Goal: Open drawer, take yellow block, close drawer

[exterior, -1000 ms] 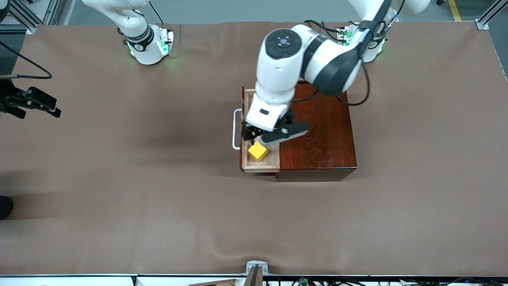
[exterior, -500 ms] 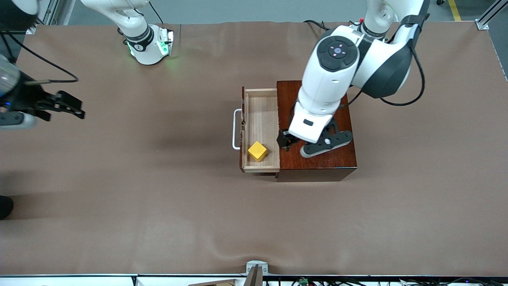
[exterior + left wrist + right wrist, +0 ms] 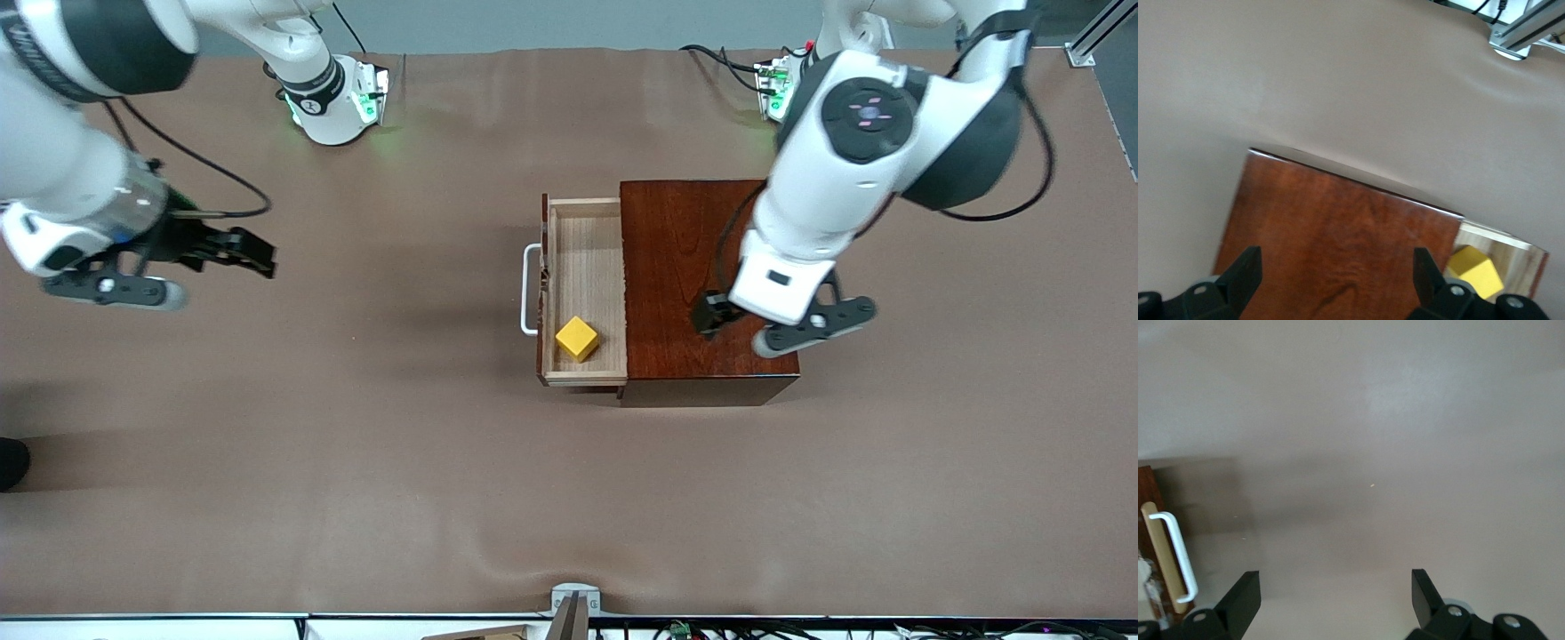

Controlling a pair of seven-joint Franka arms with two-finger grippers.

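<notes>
The drawer (image 3: 587, 293) stands pulled out of the dark reddish-brown box (image 3: 702, 293), its white bar handle (image 3: 530, 289) toward the right arm's end of the table. The yellow block (image 3: 577, 338) lies in the drawer at the end nearer the front camera. My left gripper (image 3: 711, 317) is open and empty over the box top; its wrist view shows the box (image 3: 1338, 240) and the block (image 3: 1475, 270). My right gripper (image 3: 253, 258) is open and empty over bare table toward the right arm's end; its wrist view shows the handle (image 3: 1175, 550).
The brown cloth-covered table (image 3: 356, 462) stretches round the box. Both arm bases (image 3: 333, 98) stand along the edge farthest from the front camera. A metal clamp (image 3: 573, 609) sits at the nearest edge.
My left gripper has drawn back from over the drawer and block to over the box top. My right gripper has moved in from its end of the table toward the drawer.
</notes>
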